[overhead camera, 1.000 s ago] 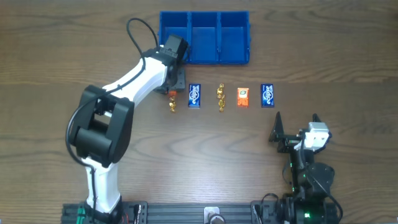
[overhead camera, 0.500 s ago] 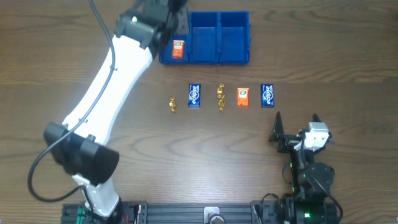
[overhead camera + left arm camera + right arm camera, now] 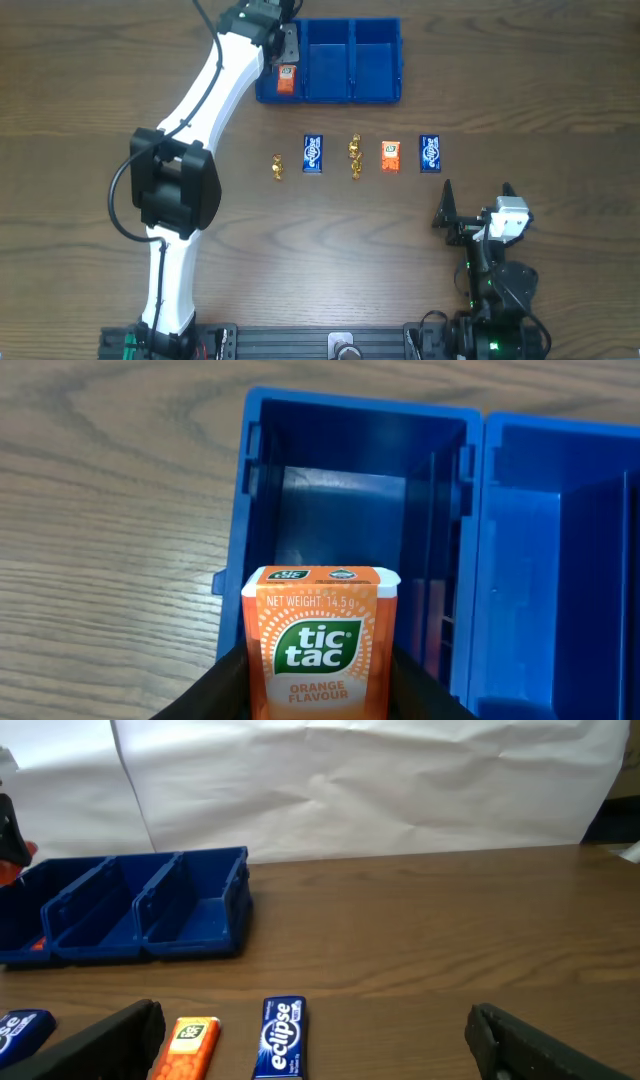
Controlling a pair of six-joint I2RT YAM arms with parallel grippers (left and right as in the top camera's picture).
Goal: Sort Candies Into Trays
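Note:
A blue tray [image 3: 330, 98] with three compartments stands at the table's far edge. My left gripper [image 3: 286, 78] is shut on an orange candy box [image 3: 322, 645] and holds it upright above the tray's left compartment [image 3: 350, 510], which has another orange box inside. On the table in front of the tray a row lies: gold wrapped candies [image 3: 278, 166], a blue pack [image 3: 313, 153], more gold candies [image 3: 355, 157], a third orange box [image 3: 390, 156] and another blue pack [image 3: 430, 152]. My right gripper [image 3: 475, 205] stands open near its base, short of the row.
The right wrist view shows the tray [image 3: 195, 935] far off, with the orange box [image 3: 185, 1045] and a blue pack [image 3: 280, 1035] closer in. A white backdrop [image 3: 380, 780] rises behind the table. Bare wood stretches left and right of the row.
The left arm lifted an orange box from the row's left end and carried it to the tray's left compartment. The right arm has not moved.

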